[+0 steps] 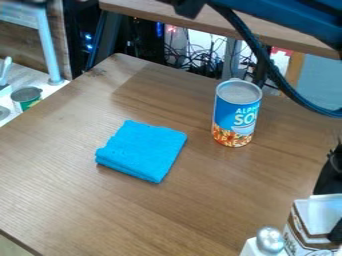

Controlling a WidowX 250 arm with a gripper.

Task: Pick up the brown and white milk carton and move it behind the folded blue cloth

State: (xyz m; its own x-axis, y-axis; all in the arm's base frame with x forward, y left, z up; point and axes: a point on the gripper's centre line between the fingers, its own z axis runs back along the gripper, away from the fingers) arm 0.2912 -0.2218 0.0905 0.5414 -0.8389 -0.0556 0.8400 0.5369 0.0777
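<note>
Item: folded blue cloth, flat on the table, left of centre in the view; probably light, soft and limp, unbreakable, its layers apt to slip or unfold. Best hold: a pinch deep enough to catch every layer at the thick folded near edge. Item: blue-labelled can, upright beyond and right of the cloth, the two apart; stiff, smooth-sided, likely heavier if full, liable to tip if knocked. Best hold: across the wall at mid-height, squarely. Tool: opening and contents, if any, cannot be told. Overhead: dark arm at top right, with black cable looping down beside the can, a possible snag. Lower right corner: white-and-brown box and silver-domed object, obstacles to any low approach from that side.
</note>
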